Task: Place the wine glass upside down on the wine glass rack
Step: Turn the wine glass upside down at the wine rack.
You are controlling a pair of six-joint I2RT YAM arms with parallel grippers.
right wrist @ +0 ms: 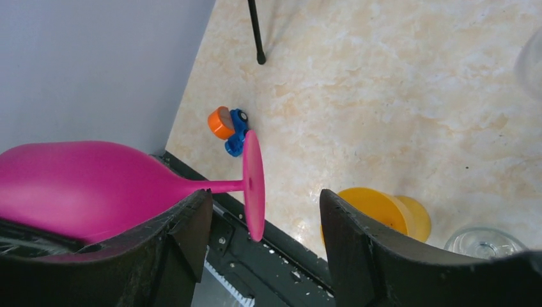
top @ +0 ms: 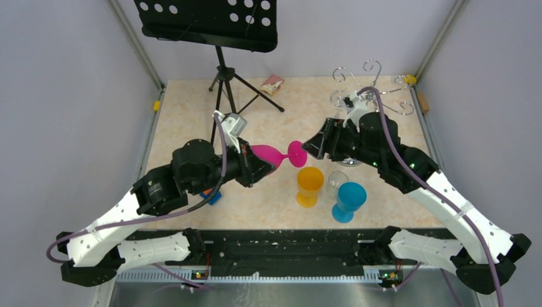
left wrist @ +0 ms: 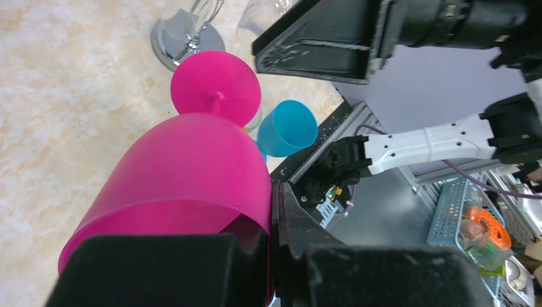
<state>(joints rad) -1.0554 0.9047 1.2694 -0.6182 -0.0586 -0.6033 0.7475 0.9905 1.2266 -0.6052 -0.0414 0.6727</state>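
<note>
Wine glass, magenta and opaque, held level in the air above the tabletop, well apart from the wine glass rack. Bowl toward the left arm, stem and round foot pointing at the right arm.

Left end effector clenched on the bowl near its rim, the thin wall pinched between the two fingers in the left wrist view.

Right end effector released, jaws standing apart. Foot of the glass edge-on between the two fingers in the right wrist view, with a gap showing on either side. Nothing gripped there.

Rack upright at the far right of the tabletop. Chrome hooks curling out above and behind the right arm in the top view, lower part hidden by that arm. Mirror-like round base showing in the left wrist view, just beyond the glass's foot.

Orange glass and blue glass upright on the tabletop toward the near edge, below the raised glass. Clear glass between them, slightly farther back, close to both.

Black music stand at the far side, left of centre, tripod legs planted on the tabletop. Small orange-and-blue object lying near the left arm by the near edge, too small to identify.
</note>
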